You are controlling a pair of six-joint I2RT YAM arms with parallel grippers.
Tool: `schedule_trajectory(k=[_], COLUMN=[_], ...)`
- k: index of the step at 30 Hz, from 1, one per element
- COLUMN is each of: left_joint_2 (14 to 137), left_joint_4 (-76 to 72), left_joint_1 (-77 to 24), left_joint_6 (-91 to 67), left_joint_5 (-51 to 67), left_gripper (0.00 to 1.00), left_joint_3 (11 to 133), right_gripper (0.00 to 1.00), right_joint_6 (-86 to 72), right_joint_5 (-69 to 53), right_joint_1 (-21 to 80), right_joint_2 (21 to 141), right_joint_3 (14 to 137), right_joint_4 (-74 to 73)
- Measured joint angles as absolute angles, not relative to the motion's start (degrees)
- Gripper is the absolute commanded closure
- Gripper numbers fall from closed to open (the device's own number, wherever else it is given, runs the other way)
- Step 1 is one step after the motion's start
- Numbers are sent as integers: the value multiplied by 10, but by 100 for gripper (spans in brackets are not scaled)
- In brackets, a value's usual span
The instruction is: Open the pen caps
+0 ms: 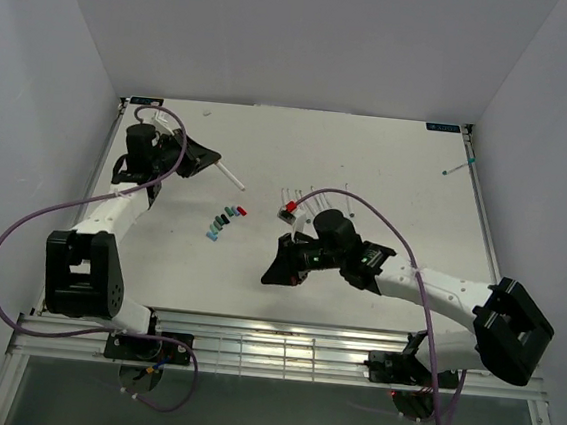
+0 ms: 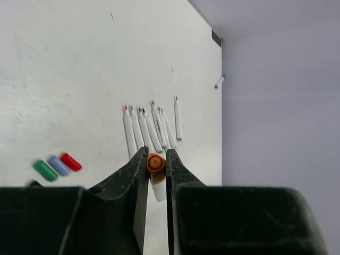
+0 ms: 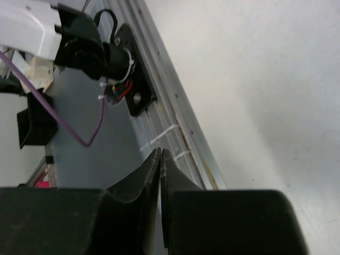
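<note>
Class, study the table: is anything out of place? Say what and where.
One pen lies alone by the far right edge of the table, well apart from the row of pens in the middle.

White table [image 1: 368, 165], aluminium rail [image 1: 250, 350] along near edge

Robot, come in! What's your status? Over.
Left gripper shut on orange-ended pen. Right gripper shut, empty. Loose caps in a row. Nothing blocking.

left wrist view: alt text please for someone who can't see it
The left gripper clamps a white pen with an orange end between its fingers. Beyond it, a row of white pens lies on the white table, with three loose caps, green, pale blue and red, to the left.
</note>
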State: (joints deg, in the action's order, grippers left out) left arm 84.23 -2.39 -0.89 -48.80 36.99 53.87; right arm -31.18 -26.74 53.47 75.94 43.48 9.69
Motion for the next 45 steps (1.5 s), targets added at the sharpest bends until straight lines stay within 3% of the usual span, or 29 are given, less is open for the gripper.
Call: schedule_trajectory(k=[5, 7, 8, 13, 20, 27, 35, 39, 45], left_joint_2=[842, 841, 838, 811, 744, 734, 736, 738, 759], left_joint_4=[-61, -63, -64, -65, -61, -60, -60, -60, -60], left_joint_1=[8, 3, 1, -1, -1, -1, -4, -11, -37], left_joint_6=[-484, -484, -483, -488, -495, -501, -502, -501, -493], left_joint_5=[328, 328, 329, 355, 421, 469, 481, 484, 487], left_gripper=[100, 100, 100, 100, 100, 100, 100, 100, 100], left_joint_3=[545, 542, 539, 512, 473, 455, 454, 454, 454], right_gripper=[92, 71, 53, 39, 43, 49, 53, 63, 61], right_joint_6=[-314, -298, -289, -223, -154, -130, -133, -129, -121], right_joint_5=[-303, -291, -281, -255, -276, -320, -329, -296, -248], right_joint_1=[542, 540, 540, 508, 422, 419, 421, 423, 436], right_joint_2=[764, 772, 781, 860, 967, 1049, 1054, 1043, 1020], right_joint_3=[434, 450, 465, 604, 736, 813, 821, 821, 830], right_joint_4=[59, 31, 15, -50, -70, -78, -74, -74, -75])
